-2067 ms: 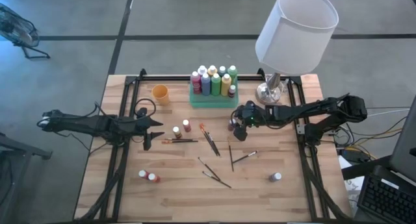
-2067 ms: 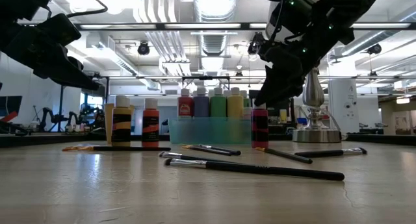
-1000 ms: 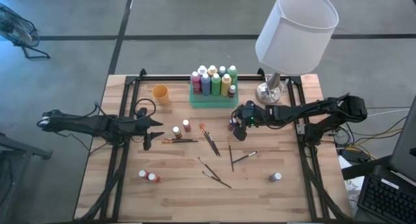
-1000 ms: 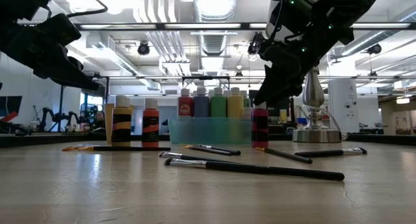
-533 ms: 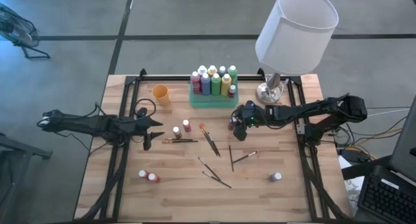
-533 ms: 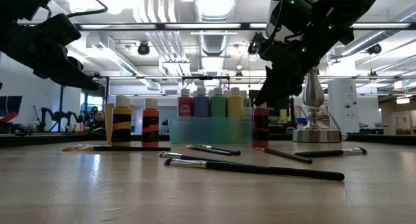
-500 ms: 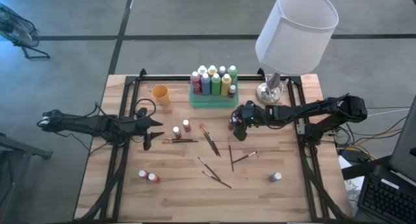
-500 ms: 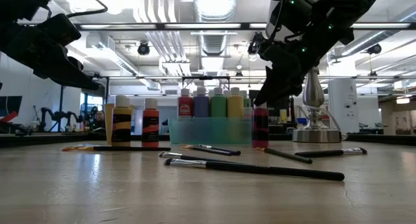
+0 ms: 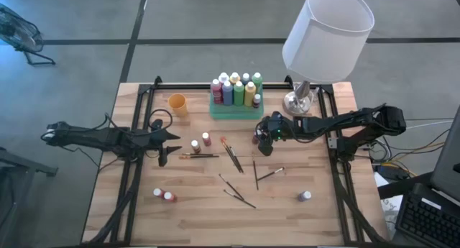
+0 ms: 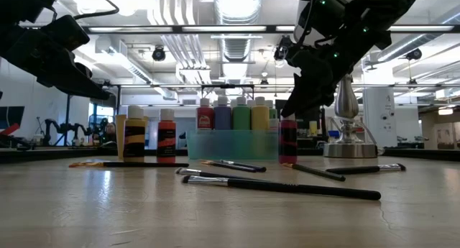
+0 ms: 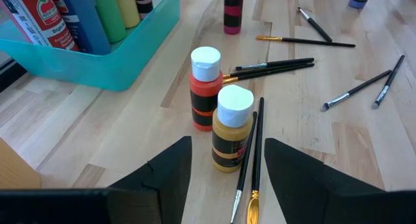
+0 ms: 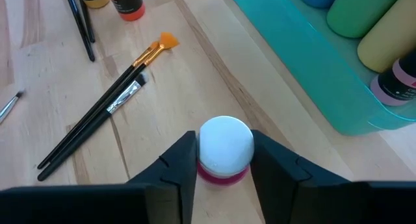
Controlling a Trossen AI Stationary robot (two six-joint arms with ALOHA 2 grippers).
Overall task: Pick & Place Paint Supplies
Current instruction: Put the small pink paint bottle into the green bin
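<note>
A magenta paint bottle (image 12: 225,160) with a white cap stands upright on the table just in front of the green tray (image 9: 237,113), with my right gripper (image 9: 259,138) shut on it. Two more bottles, ochre (image 11: 232,128) and red-orange (image 11: 204,87), stand at centre left. My left gripper (image 9: 167,144) hovers open just short of them, holding nothing. Several dark-handled paintbrushes (image 9: 231,155) lie scattered mid-table. The tray holds several more bottles standing upright. My right gripper pinches the magenta bottle's top between its two fingers, one on either side of the white cap (image 12: 207,149). The fingers slant down from the table's right side. The bottle stands upright with its base (image 10: 287,162) on the table.
An orange cup (image 9: 177,103) stands at the far left. A lamp base (image 9: 297,100) under a large white shade (image 9: 327,34) stands just behind my right arm. Two small bottles (image 9: 163,195) sit near the front left and one (image 9: 305,196) near the front right.
</note>
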